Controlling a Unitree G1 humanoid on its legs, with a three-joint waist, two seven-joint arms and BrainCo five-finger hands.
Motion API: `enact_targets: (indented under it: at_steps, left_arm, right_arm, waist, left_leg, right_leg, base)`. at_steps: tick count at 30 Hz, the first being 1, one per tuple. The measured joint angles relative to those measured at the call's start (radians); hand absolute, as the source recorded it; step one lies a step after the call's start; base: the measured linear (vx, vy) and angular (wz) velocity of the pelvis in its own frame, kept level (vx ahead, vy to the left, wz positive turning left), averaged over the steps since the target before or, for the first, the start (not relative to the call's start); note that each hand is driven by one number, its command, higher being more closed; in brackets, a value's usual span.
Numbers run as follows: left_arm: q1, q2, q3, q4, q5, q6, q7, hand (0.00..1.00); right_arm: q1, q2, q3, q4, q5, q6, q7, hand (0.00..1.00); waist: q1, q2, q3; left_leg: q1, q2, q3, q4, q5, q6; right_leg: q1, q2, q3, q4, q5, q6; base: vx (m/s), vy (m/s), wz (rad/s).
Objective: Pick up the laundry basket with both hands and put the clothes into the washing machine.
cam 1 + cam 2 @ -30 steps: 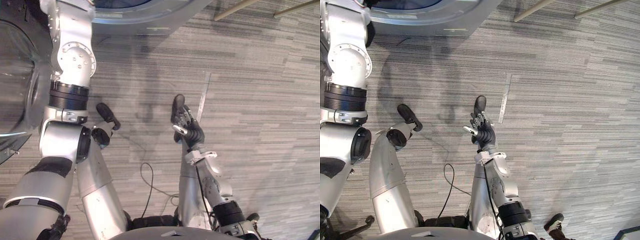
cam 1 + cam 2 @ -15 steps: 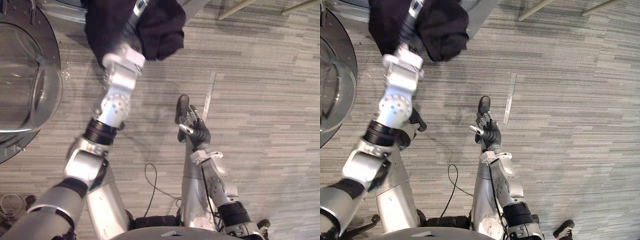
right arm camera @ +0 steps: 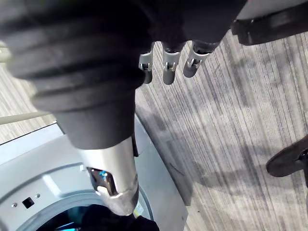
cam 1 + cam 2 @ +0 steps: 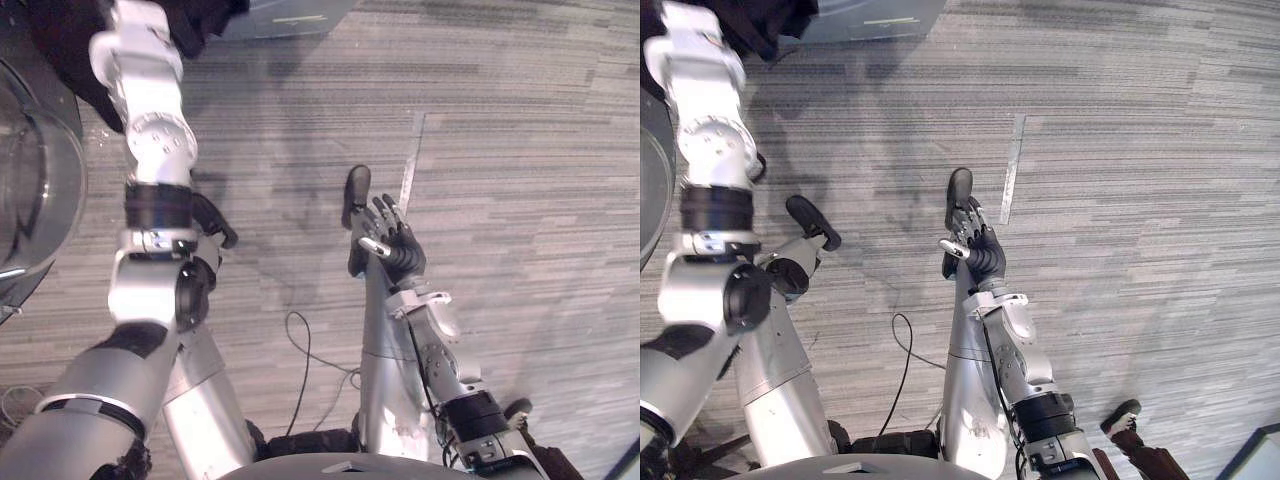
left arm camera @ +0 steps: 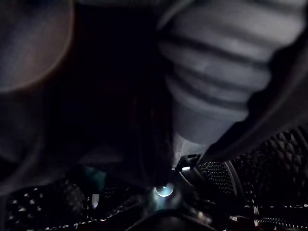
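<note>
Since half a second ago my left arm (image 4: 150, 140) has swung the clothes (image 4: 205, 15) into the washer (image 4: 290, 14) mouth. My left robot hand (image 5: 216, 82) is buried in cloth; I cannot tell its grip. My right robot hand (image 4: 392, 245) hangs released, short of the washer. Best reach deep before letting go.

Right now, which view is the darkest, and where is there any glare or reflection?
Left wrist view is darkest: the left hand sits in deep shade among dark clothes, one small glint by the drum wall. Left eye view: the glass door carries pale reflections. Right wrist view: bright light on the open right hand.
</note>
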Motion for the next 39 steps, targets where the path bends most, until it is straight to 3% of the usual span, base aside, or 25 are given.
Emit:
enact_targets:
  at_steps: [4,8,13,16,20,21,24,26,28,31,33,39]
  left_arm:
    - [-0.090,0.066,-0.102,0.017,0.117,0.027,-0.005,1.00]
    - [-0.188,0.071,-0.226,0.018,0.152,0.044,-0.017,1.00]
    - [-0.308,0.086,-0.404,-0.015,0.152,0.045,-0.017,1.00]
    - [-0.328,0.130,-0.507,-0.074,0.089,0.043,0.008,1.00]
    - [-0.329,0.126,-0.523,-0.091,0.128,0.027,0.050,1.00]
    - [-0.331,0.123,-0.516,-0.082,0.155,0.021,0.050,0.00]
    - [-0.391,0.122,-0.440,0.036,0.381,0.039,0.047,0.00]
    - [-0.426,0.165,-0.412,0.099,0.520,0.079,0.047,0.00]
    - [-0.429,0.236,-0.410,0.123,0.787,0.141,0.076,0.00]
    - [-0.425,0.294,-0.412,0.146,1.020,0.181,0.083,0.00]
    - [-0.398,0.340,-0.408,0.164,1.127,0.207,0.070,0.00]
    - [-0.379,0.374,-0.394,0.185,1.155,0.230,0.052,0.00]
  right_arm:
    - [0.000,0.034,-0.038,-0.021,-0.001,0.001,-0.001,0.00]
    - [0.001,0.039,-0.067,-0.036,-0.002,0.012,-0.014,0.00]
    - [0.002,0.046,-0.126,-0.044,-0.006,0.021,-0.025,0.00]
    - [0.010,0.044,-0.185,-0.046,-0.041,0.020,-0.059,0.00]
    - [0.016,0.029,-0.202,-0.075,-0.041,0.013,-0.086,0.00]
    - [0.017,0.031,-0.202,-0.082,-0.041,0.010,-0.086,0.00]
    - [0.018,0.047,-0.195,-0.087,-0.041,0.000,-0.100,0.00]
    - [0.018,0.070,-0.183,-0.087,-0.042,0.000,-0.104,0.00]
    - [0.021,0.088,-0.173,-0.087,-0.041,0.000,-0.098,0.00]
    - [0.051,0.088,-0.174,-0.089,-0.041,-0.008,-0.097,0.00]
    - [0.084,0.088,-0.182,-0.085,-0.040,-0.010,-0.092,0.00]
    - [0.131,0.087,-0.190,-0.078,-0.037,-0.009,-0.082,0.00]
  waist:
    - [0.001,-0.002,0.000]
    - [0.001,-0.002,0.000]
    - [-0.003,-0.002,0.000]
    - [0.003,-0.002,0.000]
    - [0.007,-0.002,0.000]
    - [0.007,-0.002,0.000]
    - [0.006,-0.002,0.000]
    - [0.001,-0.002,0.000]
    - [0.008,-0.002,0.000]
    - [0.026,-0.002,0.000]
    - [0.026,-0.002,0.000]
    - [0.026,-0.002,0.000]
  left_leg:
    - [-0.034,-0.004,-0.011,-0.004,0.005,0.001]
    - [-0.055,-0.025,-0.013,-0.053,0.029,-0.008]
    - [-0.065,-0.046,0.004,-0.119,0.068,0.008]
    - [-0.072,-0.051,-0.002,-0.122,0.073,0.010]
    - [-0.078,-0.054,-0.015,-0.121,0.073,0.010]
    - [-0.078,-0.054,-0.015,-0.122,0.073,0.010]
    - [-0.078,-0.051,-0.013,-0.126,0.073,0.010]
    - [-0.078,-0.045,-0.011,-0.125,0.073,0.010]
    - [-0.076,-0.032,-0.007,-0.112,0.073,0.011]
    - [-0.076,-0.026,-0.003,-0.104,0.074,0.011]
    - [-0.075,-0.021,-0.004,-0.099,0.074,0.011]
    - [-0.069,-0.013,0.000,-0.117,0.074,0.004]
  right_leg:
    - [-0.025,-0.004,-0.011,0.007,-0.005,0.000]
    - [-0.039,-0.020,-0.031,-0.032,-0.001,-0.003]
    - [-0.045,-0.029,-0.044,-0.096,0.039,-0.003]
    - [-0.045,-0.033,-0.056,-0.103,0.044,-0.003]
    - [-0.032,-0.035,-0.068,-0.114,0.045,-0.002]
    - [-0.030,-0.035,-0.069,-0.118,0.047,-0.002]
    - [-0.022,-0.030,-0.075,-0.144,0.061,-0.003]
    - [-0.023,-0.025,-0.071,-0.146,0.065,-0.004]
    - [-0.027,-0.015,-0.063,-0.138,0.066,-0.005]
    - [-0.039,-0.010,-0.057,-0.123,0.067,-0.008]
    - [-0.038,-0.007,-0.057,-0.120,0.068,-0.010]
    - [-0.013,0.005,-0.059,-0.174,0.095,-0.016]
  base:
    - [-0.01,0.011,0.08]
    - [-0.05,0.029,0.17]
    - [-0.05,0.030,0.07]
    - [-0.02,0.017,0.06]
    - [-0.03,0.012,0.04]
    - [-0.05,0.021,-0.04]
    - [-0.06,0.022,-0.09]
    - [-0.05,0.007,-0.10]
    - [-0.06,-0.006,-0.14]
    - [-0.05,-0.011,-0.08]
    - [-0.06,-0.009,-0.04]
    - [-0.06,0.006,-0.07]
